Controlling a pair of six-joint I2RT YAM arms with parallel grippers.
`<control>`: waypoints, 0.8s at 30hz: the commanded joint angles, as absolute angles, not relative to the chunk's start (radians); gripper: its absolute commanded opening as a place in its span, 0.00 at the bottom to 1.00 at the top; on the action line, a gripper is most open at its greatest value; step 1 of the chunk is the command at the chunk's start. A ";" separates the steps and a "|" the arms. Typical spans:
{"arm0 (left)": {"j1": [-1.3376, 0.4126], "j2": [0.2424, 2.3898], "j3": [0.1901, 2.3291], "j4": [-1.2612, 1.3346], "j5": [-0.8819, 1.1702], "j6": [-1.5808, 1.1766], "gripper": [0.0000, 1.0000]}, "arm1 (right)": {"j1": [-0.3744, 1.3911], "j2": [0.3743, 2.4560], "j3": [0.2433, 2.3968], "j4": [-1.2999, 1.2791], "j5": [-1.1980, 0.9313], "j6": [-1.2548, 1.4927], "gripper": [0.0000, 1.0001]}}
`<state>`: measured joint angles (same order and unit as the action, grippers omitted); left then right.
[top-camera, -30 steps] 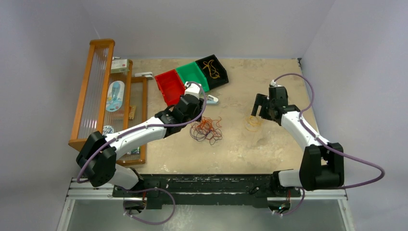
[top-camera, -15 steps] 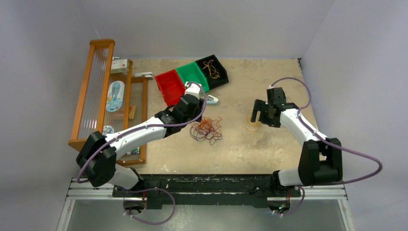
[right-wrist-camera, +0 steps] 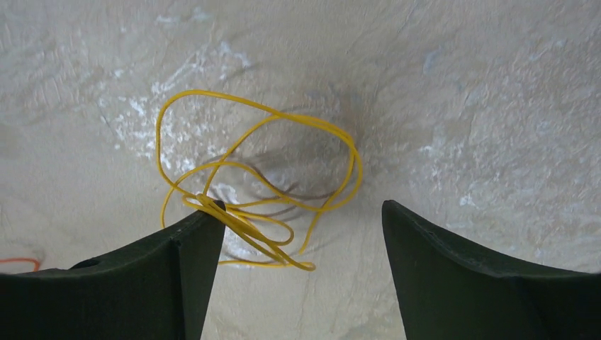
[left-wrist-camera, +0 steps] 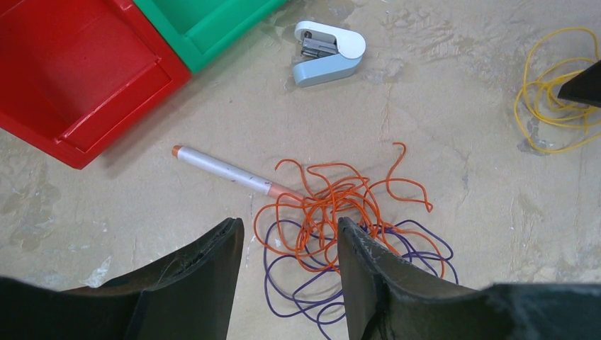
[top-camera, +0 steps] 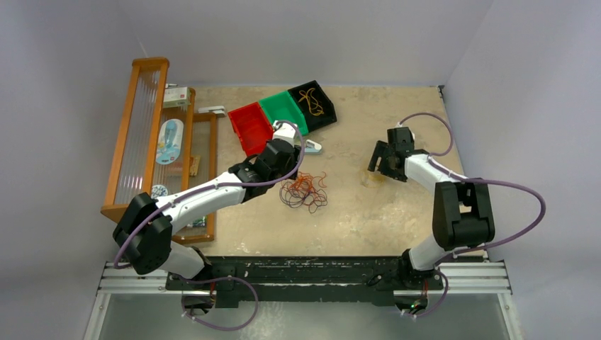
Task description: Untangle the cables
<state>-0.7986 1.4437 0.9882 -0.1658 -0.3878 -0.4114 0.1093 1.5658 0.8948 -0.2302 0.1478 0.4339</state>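
Note:
An orange cable [left-wrist-camera: 340,195] and a purple cable [left-wrist-camera: 432,244] lie tangled together on the table [top-camera: 397,219], seen from above as one tangle [top-camera: 305,190]. My left gripper [left-wrist-camera: 289,230] hovers by the tangle's far-left edge, open, with nothing between its fingers. A separate yellow cable [right-wrist-camera: 255,177] lies looped to the right [top-camera: 370,179]. My right gripper [right-wrist-camera: 299,205] stands wide open over it [top-camera: 379,159]. A few yellow strands are caught over the tip of its left finger [right-wrist-camera: 202,234]; the other finger is clear.
A silver marker pen [left-wrist-camera: 227,170] touches the tangle's left side. A white stapler [left-wrist-camera: 329,53] lies beyond it. Red [left-wrist-camera: 71,64], green [left-wrist-camera: 205,18] and black [top-camera: 327,113] bins stand at the back, the black one holding a wire. A wooden rack [top-camera: 138,127] lines the left edge.
The right arm has folded up, its elbow swinging inward, and its gripper has come down towards the yellow cable. The left arm and the tangle have not moved.

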 commanded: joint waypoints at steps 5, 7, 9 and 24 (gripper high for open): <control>-0.793 1.447 1.031 -0.149 -0.384 -0.416 0.51 | 0.106 1.648 0.940 -0.144 0.220 0.462 0.67; -0.793 1.448 1.033 -0.149 -0.383 -0.414 0.51 | 0.106 1.659 0.945 -0.139 0.216 0.464 0.59; -0.793 1.449 1.032 -0.150 -0.382 -0.414 0.51 | 0.104 1.667 0.945 -0.129 0.210 0.466 0.53; -0.790 1.448 1.017 -0.153 -0.398 -0.424 0.51 | 0.104 1.585 0.947 -0.127 0.215 0.450 0.00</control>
<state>-0.7982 1.4483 0.9909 -0.1741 -0.3885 -0.4099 0.1081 1.6768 0.9237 -0.1226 0.1902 0.4576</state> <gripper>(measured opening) 0.508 0.011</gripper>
